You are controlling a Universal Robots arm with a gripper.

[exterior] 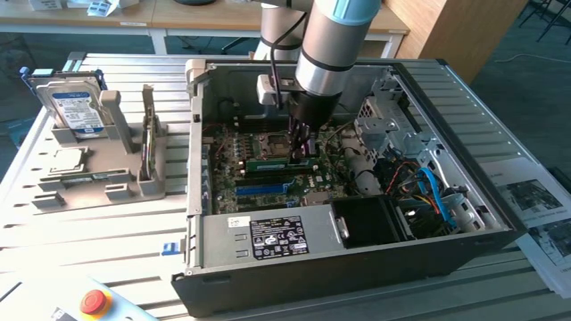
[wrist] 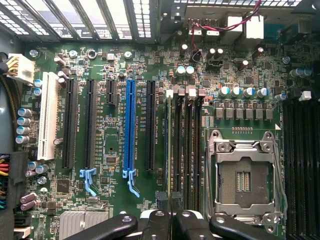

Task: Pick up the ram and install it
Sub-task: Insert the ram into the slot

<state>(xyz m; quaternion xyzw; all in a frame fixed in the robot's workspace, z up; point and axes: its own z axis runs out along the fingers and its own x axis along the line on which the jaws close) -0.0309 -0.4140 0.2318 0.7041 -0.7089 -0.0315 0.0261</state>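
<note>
The pincer [exterior: 301,148] is closed on the ram [exterior: 270,162], which stands edge-down just beside the socket [exterior: 274,142], over the black slots [wrist: 186,150]. If the ram is askew or off its slot, pressing could bend it or leave one end unseated. The PSU label [exterior: 278,237] is too small to read.

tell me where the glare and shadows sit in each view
Exterior view: daylight washes the slotted table pale, while the open computer case is dimmer inside, darkest around the black fan shroud. Wrist view: the vent grille glares white, the motherboard is evenly lit, and the gripper is dark against it.
</note>
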